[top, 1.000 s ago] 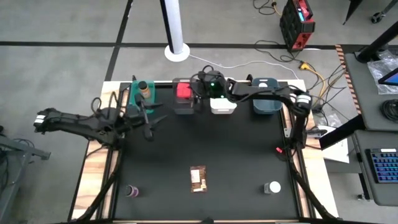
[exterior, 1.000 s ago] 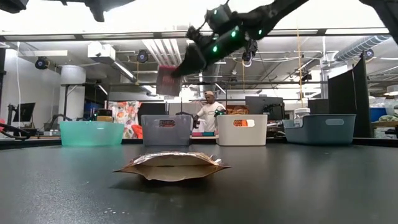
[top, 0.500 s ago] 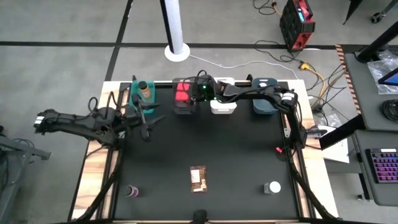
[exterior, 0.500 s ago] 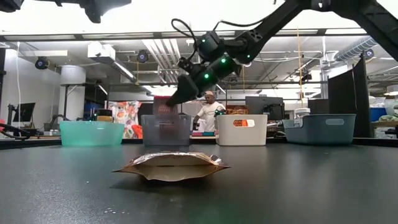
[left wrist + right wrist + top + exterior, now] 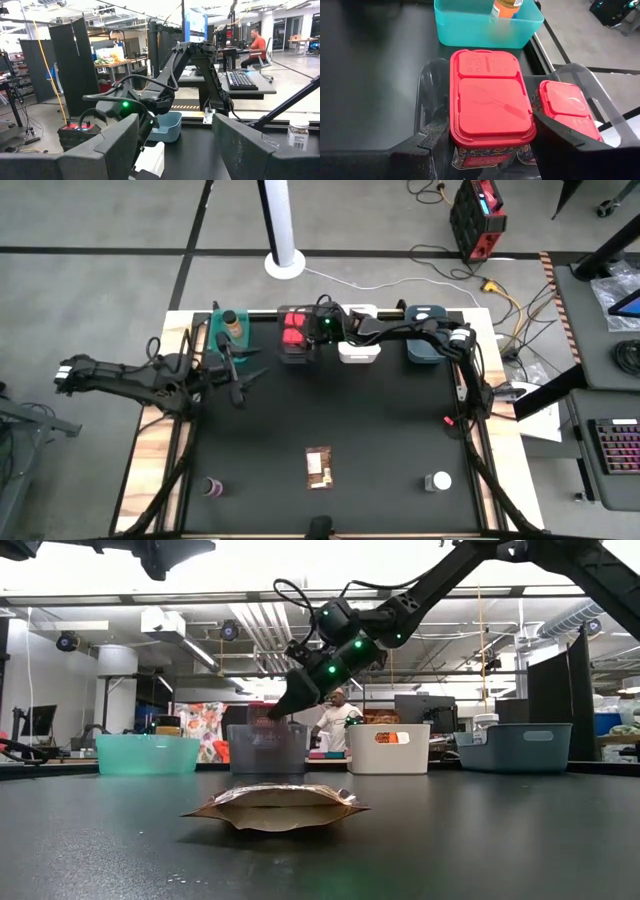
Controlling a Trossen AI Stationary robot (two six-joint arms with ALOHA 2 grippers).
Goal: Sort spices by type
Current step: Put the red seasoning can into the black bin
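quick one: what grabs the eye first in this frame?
The right gripper, clamped on a bright red square plastic tub, reaches over the grey bin at the table's far edge, where a second red tub already lies. Nearer the front, a flat orange-brown packet lies alone mid-table.

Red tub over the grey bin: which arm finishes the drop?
Right. The right gripper already holds the red tub in the grey bin, beside the other red tub. The left gripper hangs open by the teal bin.
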